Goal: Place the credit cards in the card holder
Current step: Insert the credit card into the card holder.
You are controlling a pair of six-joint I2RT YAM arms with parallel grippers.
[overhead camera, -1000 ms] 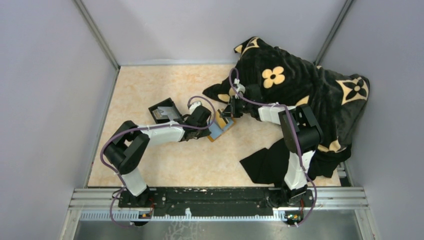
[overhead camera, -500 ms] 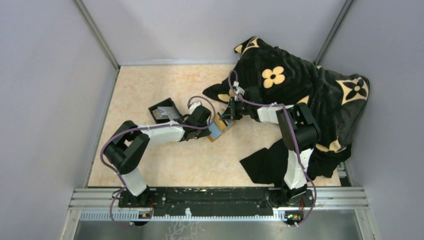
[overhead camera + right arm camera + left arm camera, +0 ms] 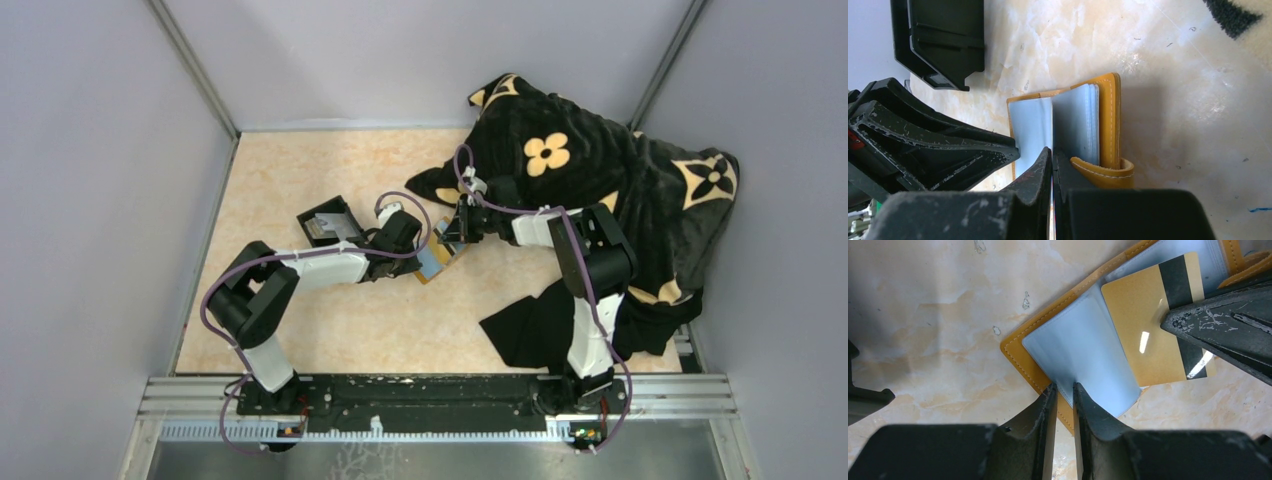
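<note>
Over open card holder [image 3: 1023,362], golden card [image 3: 1138,330]

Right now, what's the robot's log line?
left gripper shut on card holder | right gripper shut on gold card | holder open

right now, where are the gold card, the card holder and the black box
gold card [image 3: 1133,315]: left wrist view, its shiny face
card holder [image 3: 1109,120]: right wrist view, orange spine
black box [image 3: 322,207]: top view, far rim

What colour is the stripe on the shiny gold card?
Black; the gold card shows best in the left wrist view.
</note>
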